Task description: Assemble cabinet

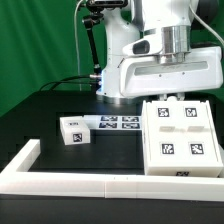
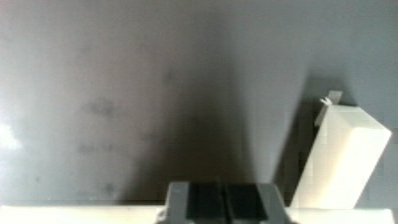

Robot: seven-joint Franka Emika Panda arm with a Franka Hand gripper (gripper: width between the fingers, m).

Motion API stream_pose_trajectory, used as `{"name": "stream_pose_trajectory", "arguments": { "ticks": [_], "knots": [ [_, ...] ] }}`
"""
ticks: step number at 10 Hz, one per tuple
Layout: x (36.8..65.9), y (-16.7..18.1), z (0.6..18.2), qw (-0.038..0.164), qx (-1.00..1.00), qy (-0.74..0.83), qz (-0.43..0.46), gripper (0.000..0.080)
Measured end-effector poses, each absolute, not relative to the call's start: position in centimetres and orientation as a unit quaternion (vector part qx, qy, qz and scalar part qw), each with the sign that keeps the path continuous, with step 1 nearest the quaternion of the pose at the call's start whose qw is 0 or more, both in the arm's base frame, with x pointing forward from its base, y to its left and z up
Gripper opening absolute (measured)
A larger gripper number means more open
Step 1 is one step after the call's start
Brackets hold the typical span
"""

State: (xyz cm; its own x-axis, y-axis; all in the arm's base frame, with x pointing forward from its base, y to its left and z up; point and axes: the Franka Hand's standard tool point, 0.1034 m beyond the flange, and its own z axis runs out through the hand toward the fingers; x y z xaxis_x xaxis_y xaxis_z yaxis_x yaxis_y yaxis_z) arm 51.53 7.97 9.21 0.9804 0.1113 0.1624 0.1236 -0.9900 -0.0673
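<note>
The cabinet (image 1: 181,140) is a large white box with square tags on its top panels, at the exterior view's right. My gripper (image 1: 171,96) reaches down behind its far edge. In the wrist view my gripper (image 2: 224,203) has its dark pads together with nothing between them. It is over dark table, next to a white panel (image 2: 345,152) with a small tab at its far end. A white strip (image 2: 80,214) crosses behind the fingers. A small white tagged block (image 1: 73,130) lies on the table at the exterior view's left, apart from the gripper.
The marker board (image 1: 113,123) lies flat between the block and the cabinet. A long low white wall (image 1: 100,186) runs along the front and turns back at the exterior view's left (image 1: 24,160). The arm's base and cables stand behind.
</note>
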Motion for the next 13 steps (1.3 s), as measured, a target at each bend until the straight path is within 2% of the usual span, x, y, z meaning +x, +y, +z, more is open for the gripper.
{"name": "stream_pose_trajectory", "arguments": {
  "ticks": [3,6,9,13],
  "knots": [
    [53.8,8.3,11.1,0.04,-0.994,-0.065,-0.084,0.0002],
    [53.6,8.2,11.0,0.039,-0.994,-0.067,-0.08,0.0002],
    [55.0,8.3,12.6,0.04,-0.994,-0.069,-0.07,0.0002],
    [56.0,8.3,13.5,0.041,-0.995,-0.071,-0.061,0.0002]
  ]
}}
